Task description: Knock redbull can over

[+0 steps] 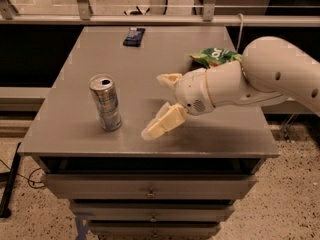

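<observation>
The slim silver-and-blue metal redbull can (105, 102) is standing upright left of centre in the frame, near the front left edge of the flat grey table (215, 136). The cream two-finger gripper (153, 105) is hovering at mid-frame, just right of the can and apart from it, its fingers (165, 123) spreading wide and gripping nothing. The white arm (270, 79) is reaching in from the right edge. A green crinkled snack bag (215, 57) is lying behind it, and a small dark flat object (134, 36) is resting at upper centre.
</observation>
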`<state>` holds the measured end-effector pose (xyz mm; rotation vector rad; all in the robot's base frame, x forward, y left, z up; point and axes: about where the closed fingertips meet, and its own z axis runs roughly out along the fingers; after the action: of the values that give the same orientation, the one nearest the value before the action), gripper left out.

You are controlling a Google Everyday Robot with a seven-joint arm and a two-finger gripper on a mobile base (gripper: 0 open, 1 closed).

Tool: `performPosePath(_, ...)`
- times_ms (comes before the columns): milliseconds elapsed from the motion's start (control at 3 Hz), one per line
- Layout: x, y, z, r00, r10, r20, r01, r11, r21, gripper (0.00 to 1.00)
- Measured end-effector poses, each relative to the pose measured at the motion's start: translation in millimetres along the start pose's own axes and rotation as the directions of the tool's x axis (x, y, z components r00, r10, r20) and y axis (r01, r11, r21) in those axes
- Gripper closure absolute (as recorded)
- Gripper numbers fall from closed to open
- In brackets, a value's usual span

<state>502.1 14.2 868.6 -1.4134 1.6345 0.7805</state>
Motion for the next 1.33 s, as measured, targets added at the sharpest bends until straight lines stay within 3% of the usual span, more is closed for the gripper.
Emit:
performPosePath(333, -18, -1, 27, 0.993, 0.006, 0.116, -0.004, 0.9999, -0.016, 0.00)
performPosePath(1000, -56, 17, 63, 0.954, 0.039, 0.296, -0.022, 0.9980, -0.059, 0.00)
performPosePath(1333, -59, 27, 80, 0.945, 0.063, 0.321, -0.044, 0.9967, -0.068, 0.18)
